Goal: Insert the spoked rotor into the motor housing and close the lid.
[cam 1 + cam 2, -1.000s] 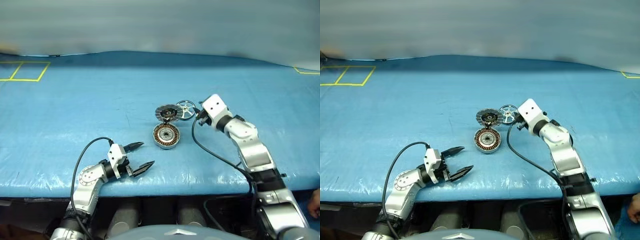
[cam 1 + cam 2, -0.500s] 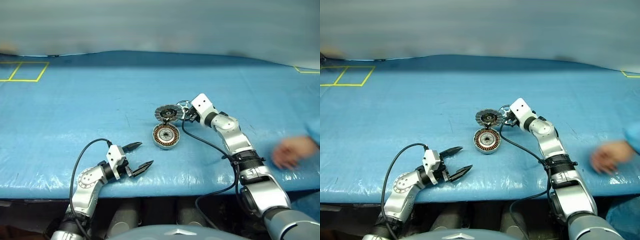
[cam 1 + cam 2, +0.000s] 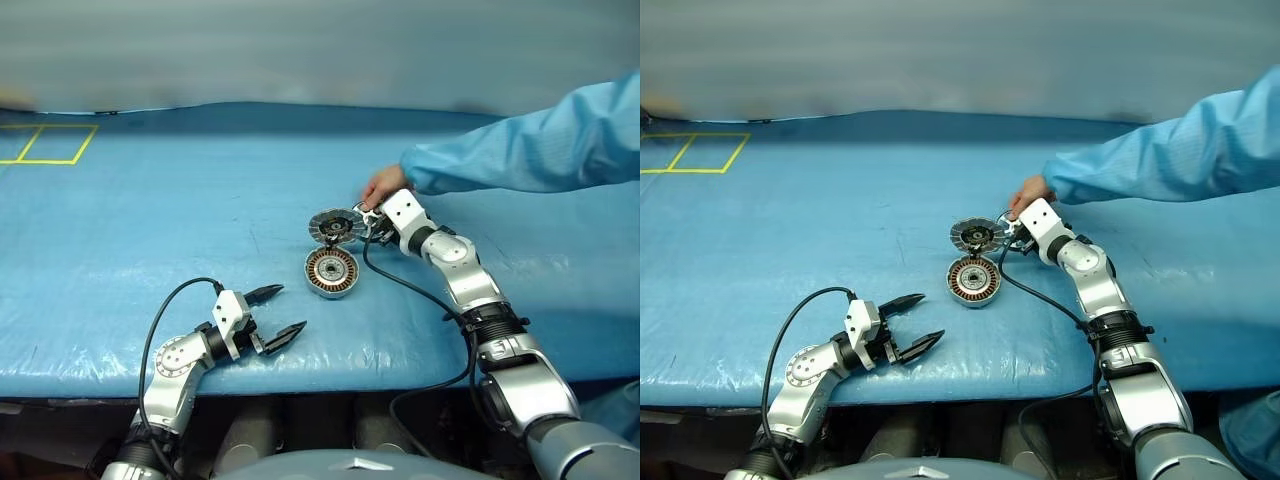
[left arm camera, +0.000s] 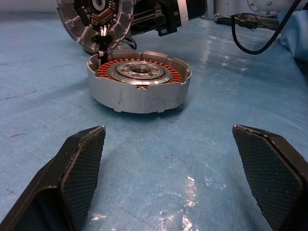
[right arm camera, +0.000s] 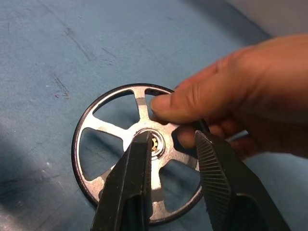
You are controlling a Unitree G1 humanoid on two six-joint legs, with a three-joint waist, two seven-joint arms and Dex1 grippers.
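Note:
The motor housing [image 3: 332,272] lies flat on the blue table, its copper windings facing up. Its lid [image 3: 334,224] stands open on the hinge just behind, dark face toward me. Right of the lid, the spoked rotor [image 5: 108,131] is held upright. My right gripper [image 3: 370,222] is shut on it, fingers narrowly apart astride a spoke by the hub. A person's hand [image 3: 383,186] pinches the rotor's rim from behind. My left gripper [image 3: 278,312] rests wide open near the table's front edge, pointing at the housing [image 4: 139,86] with nothing between its fingers.
The person's blue sleeve [image 3: 530,150] reaches in from the right across the back of the table. A black cable [image 3: 400,285] trails from my right wrist over the cloth. Yellow tape squares [image 3: 45,143] mark the far left corner.
A person's arm has reached in from the right and taken hold of the rotor's rim. My right gripper has moved left and down with the rotor, close to the lid. The left arm stayed still.

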